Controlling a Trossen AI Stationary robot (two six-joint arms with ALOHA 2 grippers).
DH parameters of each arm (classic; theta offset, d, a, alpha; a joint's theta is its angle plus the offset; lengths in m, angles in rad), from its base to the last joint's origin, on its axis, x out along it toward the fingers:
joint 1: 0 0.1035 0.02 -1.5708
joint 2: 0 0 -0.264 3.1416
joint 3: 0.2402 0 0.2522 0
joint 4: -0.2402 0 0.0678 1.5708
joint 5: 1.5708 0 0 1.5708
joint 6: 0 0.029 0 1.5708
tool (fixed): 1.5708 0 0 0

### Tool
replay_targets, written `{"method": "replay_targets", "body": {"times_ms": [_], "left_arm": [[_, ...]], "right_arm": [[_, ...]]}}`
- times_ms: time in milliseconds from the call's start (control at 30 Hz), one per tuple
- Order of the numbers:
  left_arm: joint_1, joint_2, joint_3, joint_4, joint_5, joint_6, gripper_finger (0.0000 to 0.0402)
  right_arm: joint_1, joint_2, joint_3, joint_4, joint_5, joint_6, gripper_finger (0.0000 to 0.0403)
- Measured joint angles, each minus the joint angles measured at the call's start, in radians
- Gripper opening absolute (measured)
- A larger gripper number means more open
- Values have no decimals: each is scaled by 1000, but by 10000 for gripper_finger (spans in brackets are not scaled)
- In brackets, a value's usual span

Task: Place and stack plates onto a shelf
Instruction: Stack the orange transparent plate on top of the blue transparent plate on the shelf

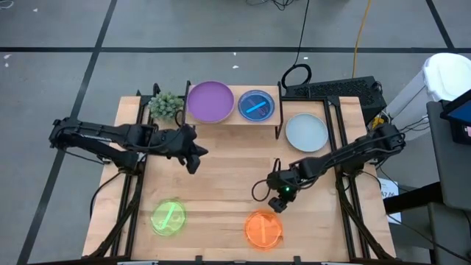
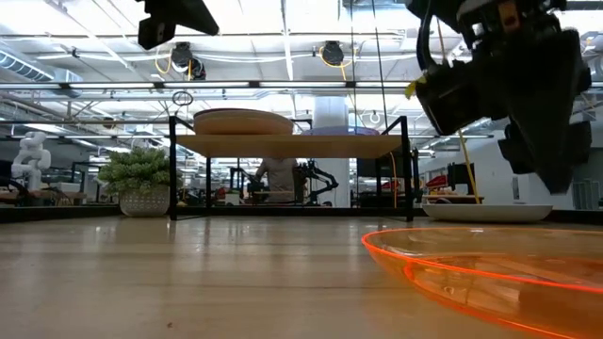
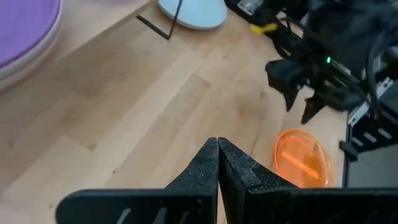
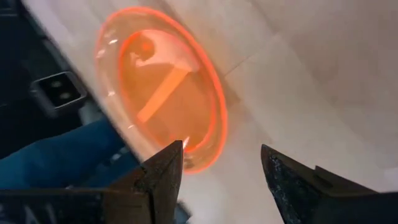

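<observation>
The translucent orange plate [image 1: 263, 228] lies flat on the table [image 1: 221, 177] at the lower middle of the high view, with a bright streak across its centre. Just above it hangs the right gripper [image 1: 280, 197], its jaws open with a clear gap between them, not touching the plate. At the upper middle stands the shelf [image 1: 234, 118], carrying the purple plate [image 1: 210, 101] and, beside it to the right, the smaller blue plate [image 1: 256, 105]. The grey-blue plate [image 1: 306, 132] rests on the table just right of the shelf. The green plate [image 1: 168, 218] sits at the lower left, well apart from the orange one. The left gripper [image 1: 193, 156] hovers below the shelf's left half, jaws closed and empty. A small potted plant [image 1: 166, 105] stands left of the purple plate.
</observation>
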Motion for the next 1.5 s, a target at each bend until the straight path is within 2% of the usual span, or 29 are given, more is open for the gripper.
{"method": "replay_targets", "body": {"times_ms": [300, 433, 633, 933, 1100, 1300, 1500], "left_arm": [[-82, 2, 0, 2, -10, -127, 3], [-124, 2, 0, 1, -20, -170, 3], [-174, 29, 0, 4, -89, -216, 3], [-218, 103, 0, 73, -110, -247, 3], [-221, 128, 0, 113, -112, -246, 3], [-221, 126, 0, 115, -123, -242, 3], [-223, 126, 0, 112, -126, -236, 3]], "right_arm": [[74, 11, 0, 6, 160, -44, 199], [87, 11, -1, 13, 162, -63, 199], [95, 13, -7, 26, 168, -64, 199], [117, 17, -132, 254, 222, 84, 199], [119, 16, -180, 310, 213, 97, 199], [132, 24, -216, 466, 229, 104, 199], [160, 34, -216, 476, 239, 135, 199]]}}
